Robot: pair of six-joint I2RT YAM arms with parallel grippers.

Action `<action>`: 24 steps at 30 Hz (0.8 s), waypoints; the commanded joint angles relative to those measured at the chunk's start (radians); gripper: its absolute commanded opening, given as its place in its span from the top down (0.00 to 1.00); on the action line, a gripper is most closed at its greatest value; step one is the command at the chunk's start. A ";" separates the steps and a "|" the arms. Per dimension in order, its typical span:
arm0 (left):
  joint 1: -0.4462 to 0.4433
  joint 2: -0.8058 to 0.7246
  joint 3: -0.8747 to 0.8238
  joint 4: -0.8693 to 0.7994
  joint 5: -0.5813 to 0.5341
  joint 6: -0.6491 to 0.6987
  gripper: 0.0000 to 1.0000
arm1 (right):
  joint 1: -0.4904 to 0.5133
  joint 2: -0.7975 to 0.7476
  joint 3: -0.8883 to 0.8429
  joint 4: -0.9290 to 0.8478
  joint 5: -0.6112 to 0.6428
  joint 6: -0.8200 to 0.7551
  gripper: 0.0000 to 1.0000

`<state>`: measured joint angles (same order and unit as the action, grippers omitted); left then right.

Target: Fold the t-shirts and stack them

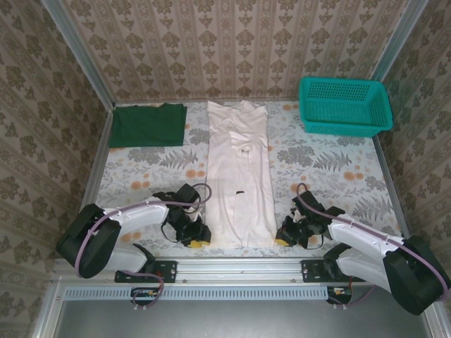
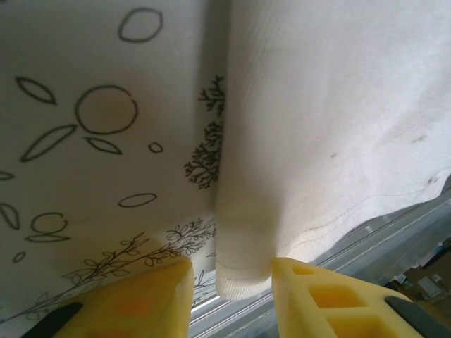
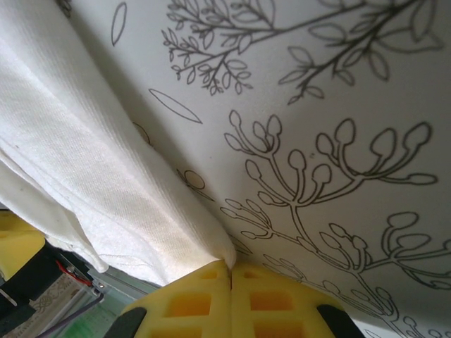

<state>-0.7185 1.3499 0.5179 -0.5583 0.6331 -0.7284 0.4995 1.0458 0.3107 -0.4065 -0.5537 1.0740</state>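
The off-white t-shirt [image 1: 239, 176] lies as a long narrow strip down the middle of the table, sleeves folded in, a small dark tag mark on it. The dark green t-shirt [image 1: 149, 124] lies folded at the far left corner. My left gripper [image 1: 198, 241] is at the strip's near left corner; its yellow fingers [image 2: 141, 299] stand open around the hem corner [image 2: 243, 278]. My right gripper [image 1: 283, 239] is at the near right corner, its fingers [image 3: 204, 299] shut on the folded edge of the off-white t-shirt [image 3: 84, 183].
A teal mesh basket [image 1: 344, 105] stands at the far right corner. The floral tablecloth [image 1: 331, 169] covers the table. A metal rail [image 1: 239, 269] runs along the near edge just in front of the shirt's hem. Patterned walls close in three sides.
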 commanded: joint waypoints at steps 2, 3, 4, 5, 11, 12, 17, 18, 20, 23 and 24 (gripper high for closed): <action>-0.024 0.056 0.016 0.079 0.045 -0.025 0.71 | 0.010 0.003 0.035 -0.013 0.014 0.004 1.00; -0.024 0.069 0.022 0.083 0.045 -0.025 0.76 | 0.010 0.002 0.039 -0.023 0.019 -0.002 1.00; -0.024 0.079 0.028 0.085 0.042 -0.024 0.80 | 0.010 0.003 0.042 -0.029 0.021 -0.007 1.00; -0.023 0.089 0.036 0.084 0.034 -0.022 0.87 | 0.010 0.005 0.045 -0.039 0.022 -0.013 1.00; -0.023 0.071 0.077 -0.032 -0.058 0.011 1.00 | 0.027 -0.009 0.038 -0.112 0.045 -0.042 1.00; -0.024 0.061 0.076 -0.061 -0.068 0.019 1.00 | 0.031 -0.013 0.030 -0.121 0.043 -0.041 1.00; -0.025 -0.063 0.023 -0.161 -0.073 -0.004 1.00 | 0.068 -0.074 0.004 -0.165 0.025 -0.003 1.00; -0.025 -0.090 0.016 -0.178 -0.065 -0.010 1.00 | 0.075 -0.088 0.004 -0.173 0.023 0.008 1.00; -0.027 -0.138 0.011 -0.206 -0.053 -0.021 1.00 | 0.087 -0.117 0.009 -0.182 0.021 0.031 1.00; -0.027 -0.195 0.027 -0.268 -0.058 -0.018 1.00 | 0.108 -0.165 0.022 -0.208 0.022 0.070 1.00; -0.027 -0.207 0.035 -0.284 -0.054 -0.016 1.00 | 0.111 -0.181 0.029 -0.218 0.024 0.077 1.00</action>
<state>-0.7391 1.1778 0.5415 -0.7326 0.5823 -0.7387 0.5961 0.9020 0.3302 -0.5449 -0.5285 1.0916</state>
